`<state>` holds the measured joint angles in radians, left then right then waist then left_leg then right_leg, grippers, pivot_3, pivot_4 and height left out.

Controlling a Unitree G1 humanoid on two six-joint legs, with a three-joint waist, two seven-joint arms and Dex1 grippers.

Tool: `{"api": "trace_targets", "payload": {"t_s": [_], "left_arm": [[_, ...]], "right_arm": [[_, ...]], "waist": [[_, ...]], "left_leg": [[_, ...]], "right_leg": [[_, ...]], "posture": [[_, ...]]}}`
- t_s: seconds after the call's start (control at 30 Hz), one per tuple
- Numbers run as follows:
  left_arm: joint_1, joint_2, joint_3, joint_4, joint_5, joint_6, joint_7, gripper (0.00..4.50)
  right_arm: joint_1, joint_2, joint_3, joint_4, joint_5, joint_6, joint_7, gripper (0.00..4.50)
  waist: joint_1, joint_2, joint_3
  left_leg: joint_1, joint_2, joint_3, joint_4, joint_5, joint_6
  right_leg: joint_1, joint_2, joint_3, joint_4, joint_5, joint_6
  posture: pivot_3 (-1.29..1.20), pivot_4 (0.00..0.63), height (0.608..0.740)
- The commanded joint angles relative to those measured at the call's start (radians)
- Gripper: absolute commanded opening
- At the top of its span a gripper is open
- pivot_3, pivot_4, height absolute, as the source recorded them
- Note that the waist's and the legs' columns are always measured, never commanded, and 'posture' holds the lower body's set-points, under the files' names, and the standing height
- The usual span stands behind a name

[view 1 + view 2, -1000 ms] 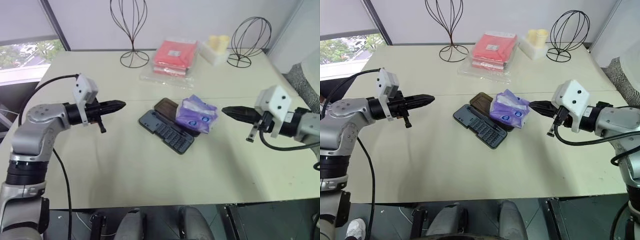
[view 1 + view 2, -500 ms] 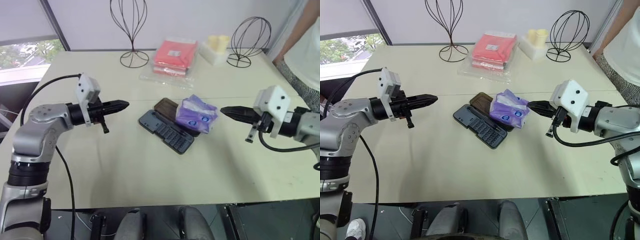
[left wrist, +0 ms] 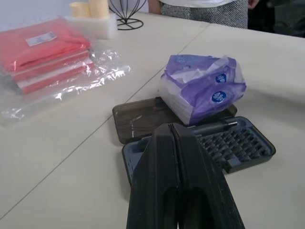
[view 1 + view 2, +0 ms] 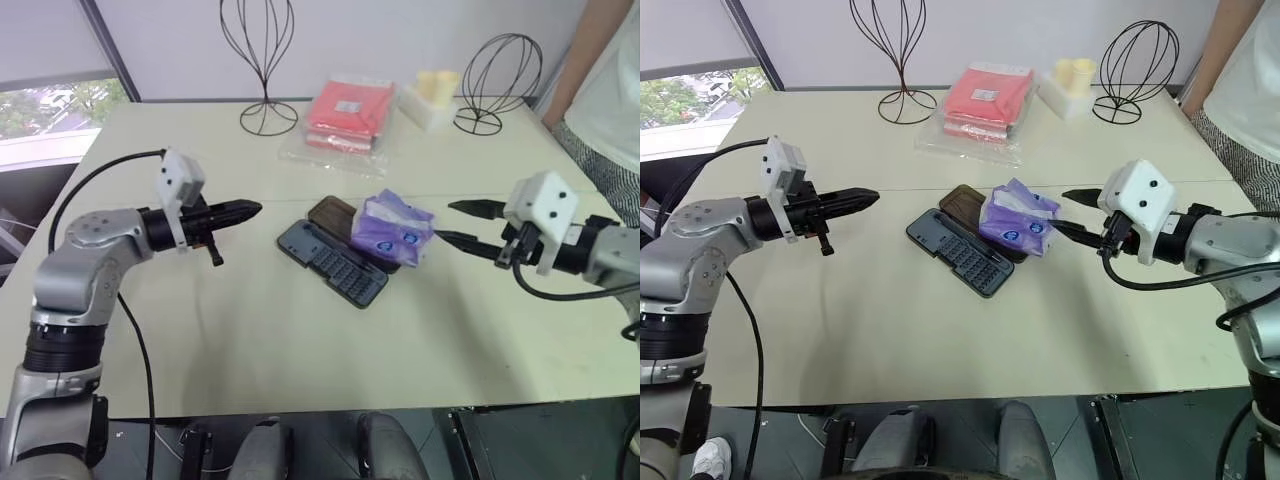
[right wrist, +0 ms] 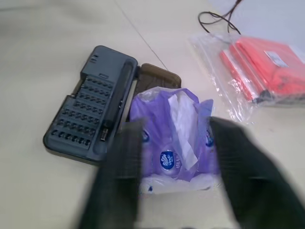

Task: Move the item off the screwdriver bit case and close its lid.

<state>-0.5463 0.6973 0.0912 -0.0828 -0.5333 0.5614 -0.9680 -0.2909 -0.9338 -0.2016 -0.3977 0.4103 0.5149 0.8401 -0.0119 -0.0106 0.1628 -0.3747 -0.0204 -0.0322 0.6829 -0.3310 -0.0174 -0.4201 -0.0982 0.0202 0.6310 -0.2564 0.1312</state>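
The purple-and-white tissue pack [image 4: 394, 228] sits near the middle of the pale surface [image 4: 300, 330], resting on the brown lid [image 4: 334, 212] of the open bit case [image 4: 333, 262] and hanging a little over its right end. The case lies slantwise, its dark tray of bits toward the near edge and the lid folded flat on the far side, so that only the lid's left end shows from under the pack.

The right tool [image 4: 462, 224] comes in level from the right edge of the surface, its two black fingers spread apart, one above the other, with nothing between them. Their tips stand just beside the pack's right end; I cannot tell whether they touch it. From the right wrist the spread fingers [image 5: 121, 167] frame the pack on either side.

The left tool [image 4: 250, 210] is clenched, its fingers pressed together into a single point with nothing in them. It hangs above the surface left of the case, well apart from it, aimed toward it.

At the far edge stand two wire head forms [image 4: 262, 70], a red packet in clear wrap [image 4: 345, 115] and a small white block with pale cylinders [image 4: 430, 100]. A person [image 4: 610, 90] in a light top stands at the far right corner.
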Motion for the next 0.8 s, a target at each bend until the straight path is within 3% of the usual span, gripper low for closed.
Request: {"api": "trace_targets", "payload": {"t_s": [0.03, 0.33, 0.73, 0.8], "left_arm": [[-0.016, -0.007, -0.001, -0.023, 0.005, -0.017, 0.006, 0.00], [-0.005, -0.025, -0.011, -0.030, 0.014, -0.024, 0.026, 0.00], [0.039, -0.019, 0.008, -0.085, 0.019, -0.017, 0.073, 0.00], [0.043, -0.020, 0.009, -0.091, 0.019, -0.017, 0.079, 0.00]], "right_arm": [[-0.046, 0.041, 0.023, 0.032, -0.018, -0.017, -0.036, 4.47], [-0.218, 0.280, 0.123, 0.303, -0.041, 0.046, -0.165, 4.47], [-0.236, 0.329, 0.255, 0.509, -0.211, -0.044, -0.170, 4.47], [-0.235, 0.332, 0.252, 0.515, -0.217, -0.050, -0.169, 3.66]], "waist": [[0.000, 0.000, 0.000], [-0.003, 0.000, 0.000], [-0.003, 0.000, 0.000], [-0.003, 0.000, 0.000]], "left_leg": [[0.000, 0.000, 0.000, 0.000, 0.000, 0.000], [0.000, 0.000, 0.000, 0.000, 0.002, -0.004], [-0.001, 0.000, 0.001, 0.000, 0.003, -0.005], [-0.001, 0.000, 0.001, 0.000, 0.003, -0.005]], "right_leg": [[0.000, 0.000, 0.000, 0.000, 0.000, 0.000], [-0.001, 0.000, 0.000, 0.001, 0.000, 0.000], [-0.003, 0.000, 0.001, 0.001, 0.000, 0.000], [-0.003, 0.000, 0.000, 0.001, 0.000, 0.000]], "posture": [[0.00, 0.150, 0.740], [0.00, 0.150, 0.740], [0.00, 0.150, 0.740], [0.00, 0.150, 0.740]]}}
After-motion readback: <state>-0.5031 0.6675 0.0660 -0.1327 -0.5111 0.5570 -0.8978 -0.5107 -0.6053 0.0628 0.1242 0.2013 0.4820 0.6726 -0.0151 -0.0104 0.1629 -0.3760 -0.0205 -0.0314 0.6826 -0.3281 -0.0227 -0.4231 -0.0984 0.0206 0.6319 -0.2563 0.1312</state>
